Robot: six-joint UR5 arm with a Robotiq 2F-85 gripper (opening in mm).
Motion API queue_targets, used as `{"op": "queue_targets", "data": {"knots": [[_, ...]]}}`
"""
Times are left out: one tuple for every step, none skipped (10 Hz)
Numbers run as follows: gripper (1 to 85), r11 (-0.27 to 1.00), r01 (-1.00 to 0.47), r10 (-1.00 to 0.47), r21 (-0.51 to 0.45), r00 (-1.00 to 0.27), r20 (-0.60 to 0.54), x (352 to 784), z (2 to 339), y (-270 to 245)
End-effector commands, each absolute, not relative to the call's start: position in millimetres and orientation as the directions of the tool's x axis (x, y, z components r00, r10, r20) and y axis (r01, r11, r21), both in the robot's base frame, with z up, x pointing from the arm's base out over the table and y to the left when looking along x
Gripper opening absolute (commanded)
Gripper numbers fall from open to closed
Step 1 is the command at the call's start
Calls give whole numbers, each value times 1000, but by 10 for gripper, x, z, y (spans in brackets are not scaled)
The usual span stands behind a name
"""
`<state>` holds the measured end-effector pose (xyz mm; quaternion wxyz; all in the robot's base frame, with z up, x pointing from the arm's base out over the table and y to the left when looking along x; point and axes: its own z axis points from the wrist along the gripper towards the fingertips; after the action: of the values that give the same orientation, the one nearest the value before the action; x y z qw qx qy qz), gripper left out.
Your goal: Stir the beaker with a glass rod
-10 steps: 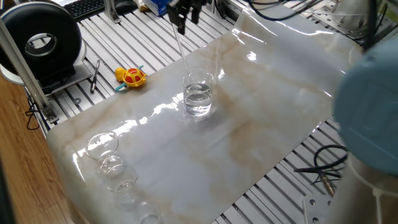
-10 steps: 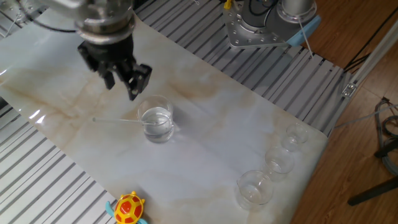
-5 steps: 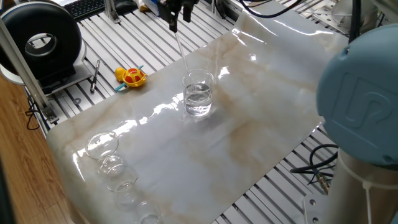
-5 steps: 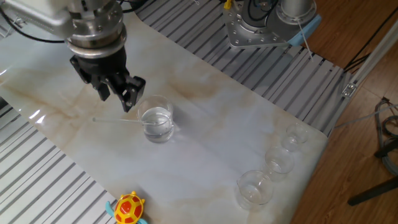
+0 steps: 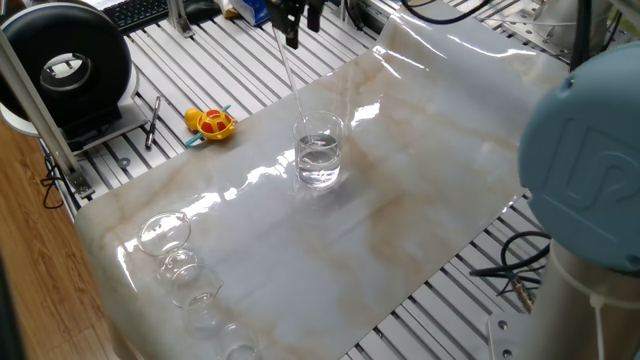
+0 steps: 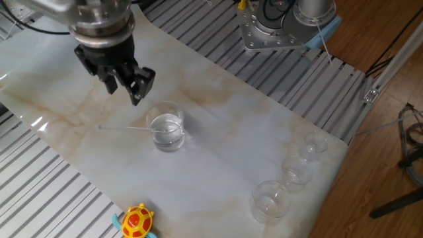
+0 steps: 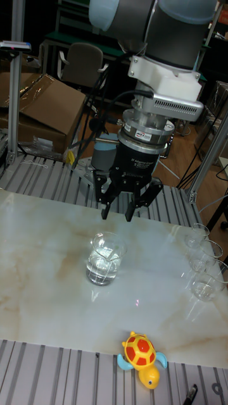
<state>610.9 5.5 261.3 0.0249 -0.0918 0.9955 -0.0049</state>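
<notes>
My gripper [image 6: 127,87] hangs above the marble-patterned sheet [image 6: 225,125], a little up and to one side of the beaker [image 6: 165,125], and it touches nothing. My jaws stand apart with nothing between them; in the tall fixed view my gripper [image 7: 118,213] shows its two dark fingers [image 7: 106,204] splayed with open space between.

The beaker [image 5: 318,150] stands upright near the middle of the sheet, with clear liquid in its lower part. The glass rod [image 6: 123,128] leans in it: one end is down in the liquid, and the rest slants out over the rim and away from the beaker. In one fixed view the rod [image 5: 289,75] is only a faint line, and I cannot be sure where its far end stops.

A yellow and red toy turtle [image 7: 142,358] lies across the sheet's edge, partly over the slatted table [image 6: 39,192]. Several smaller glass vessels [image 6: 291,173] stand in a row at one end of the sheet, well apart from the beaker.
</notes>
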Motion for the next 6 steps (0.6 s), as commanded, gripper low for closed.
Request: {"op": "queue_targets", "data": {"knots": [[497,985,-169,-166,30,-983,-81,6125,2664,157],[497,985,-167,-164,38,-983,-85,6133,2666,177],[497,985,-169,-166,29,-982,-90,6148,2666,157],[493,985,-169,-166,19,-980,-109,6200,2671,141],[493,986,-169,-165,18,-979,-116,6220,2673,141],[483,986,-169,-166,16,-980,-111,6208,2671,133]]}}
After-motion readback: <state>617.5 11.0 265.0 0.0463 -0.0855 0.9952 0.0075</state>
